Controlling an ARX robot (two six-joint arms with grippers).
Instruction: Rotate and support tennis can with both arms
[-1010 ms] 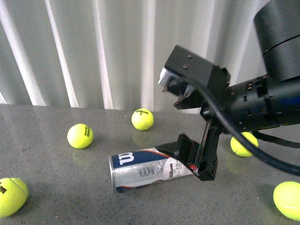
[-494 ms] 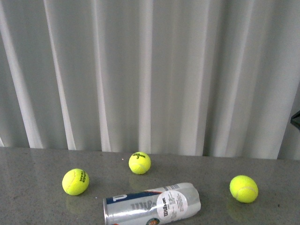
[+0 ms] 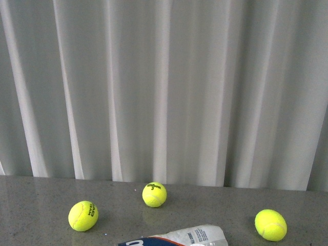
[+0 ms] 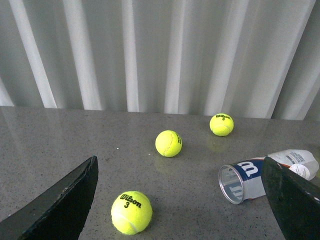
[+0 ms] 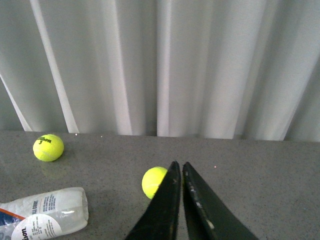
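1. Tennis can (image 3: 174, 239), a clear plastic tube w/ blue-and-white label, lies on its side on the grey speckled tabletop (image 3: 36, 205). It sits at the very bottom of the front view, cut off by the frame edge.
2. Front view: blue band w/ part of a white "W" toward the robot's left. The clear end w/ small dark print is toward its right.
3. Left wrist view: can (image 4: 250, 175) shows a silver metal rim round an open mouth facing the cam. The blue label w/ white "W" is right behind the rim, then a white printed panel at the far end.
4. Right wrist view: can (image 5: 47, 212) shows its rounded clear end and a white oval label w/ black print. A sliver of blue and orange shows at the pic's edge.
5. Left gripper (image 4: 179, 167): flat black fingers (image 4: 65, 200) spread wide apart, holding nothing. One finger's edge overlaps the can's lower side in the pic; contact can't be told.
6. Right gripper (image 5: 180, 166): two slim black fingers nearly together w/ a hairline gap, holding nothing, well apart from the can.
7. Three yellow felt tennis balls lie beyond the can: left ball (image 3: 83, 216), middle ball (image 3: 154, 195), right ball (image 3: 270, 225).
8. A fourth ball marked "Wilson 3" (image 4: 131, 212) lies nearest the left wrist cam.
9. Pale pleated curtain (image 3: 164, 87) hangs behind the table.
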